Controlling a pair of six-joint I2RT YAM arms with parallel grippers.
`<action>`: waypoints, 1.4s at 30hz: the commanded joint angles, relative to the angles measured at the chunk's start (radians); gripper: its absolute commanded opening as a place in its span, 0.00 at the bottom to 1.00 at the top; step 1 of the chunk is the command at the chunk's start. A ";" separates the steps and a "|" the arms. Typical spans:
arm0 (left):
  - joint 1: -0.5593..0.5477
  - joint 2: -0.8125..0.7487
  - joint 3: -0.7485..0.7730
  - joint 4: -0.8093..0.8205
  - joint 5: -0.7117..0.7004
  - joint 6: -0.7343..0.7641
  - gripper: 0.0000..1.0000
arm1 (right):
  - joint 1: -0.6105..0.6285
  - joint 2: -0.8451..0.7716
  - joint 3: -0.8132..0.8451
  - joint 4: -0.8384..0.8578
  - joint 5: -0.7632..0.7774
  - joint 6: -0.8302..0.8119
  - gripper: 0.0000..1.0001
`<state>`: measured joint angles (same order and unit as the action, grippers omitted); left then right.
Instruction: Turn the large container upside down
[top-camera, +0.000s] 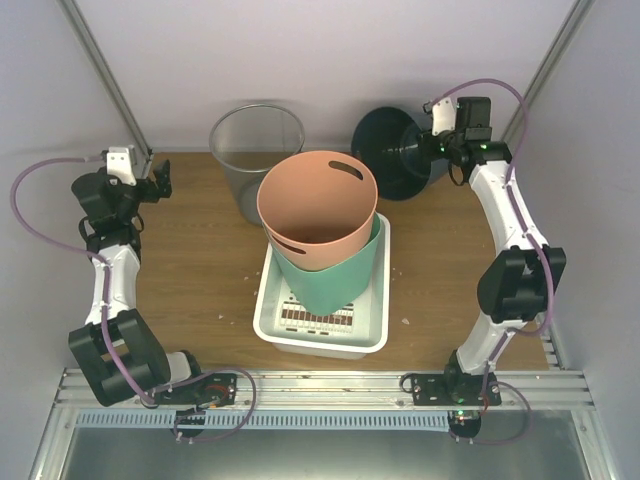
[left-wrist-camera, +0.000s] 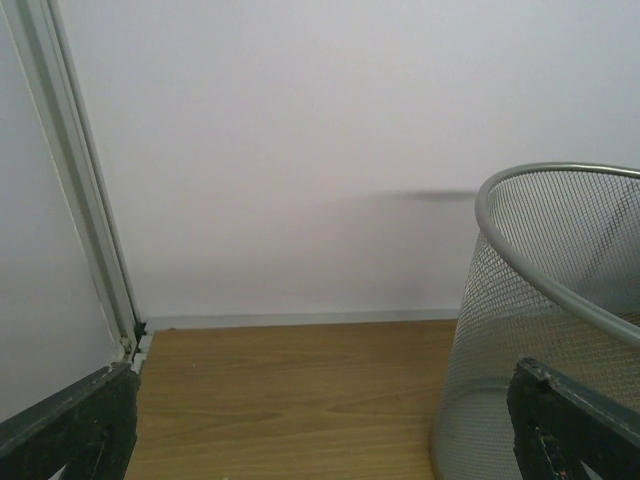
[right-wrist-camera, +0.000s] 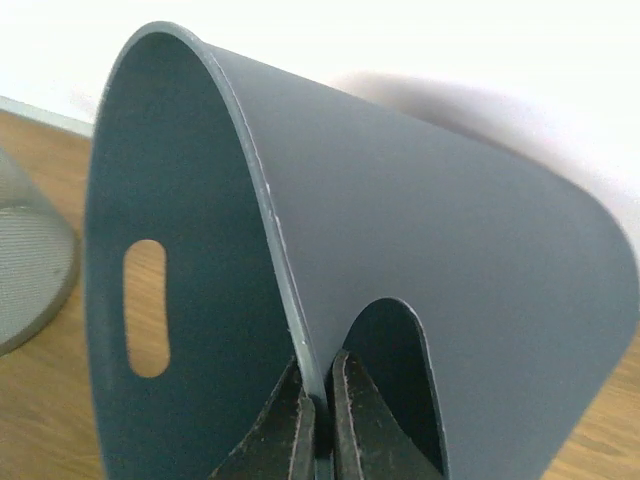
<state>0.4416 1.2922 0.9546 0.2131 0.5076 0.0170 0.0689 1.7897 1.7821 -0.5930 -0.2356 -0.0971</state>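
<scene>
Dark blue plastic bin (right-wrist-camera: 420, 260) sits tipped sideways, rim pinched in right gripper (right-wrist-camera: 320, 385); inversion looks half done. Left gripper (left-wrist-camera: 320, 430) gapes, empty.

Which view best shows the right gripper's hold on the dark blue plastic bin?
Right wrist: up close, the right gripper is shut on the rim of the dark blue plastic bin. The top view shows the bin small, tipped on its side. The left wrist view misses it.
</scene>
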 joint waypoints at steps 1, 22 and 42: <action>0.008 0.007 0.031 0.025 -0.006 0.003 0.99 | -0.010 0.106 -0.076 -0.226 -0.252 0.088 0.01; 0.008 0.008 0.040 0.022 -0.018 0.022 0.99 | -0.091 0.201 -0.057 -0.243 -0.431 0.064 0.23; 0.008 0.010 0.061 0.018 -0.014 0.014 0.99 | -0.093 0.212 -0.188 0.026 -0.468 0.182 0.45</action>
<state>0.4416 1.3029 0.9833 0.2047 0.4923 0.0288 -0.0227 2.0274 1.6905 -0.6903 -0.6678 -0.0143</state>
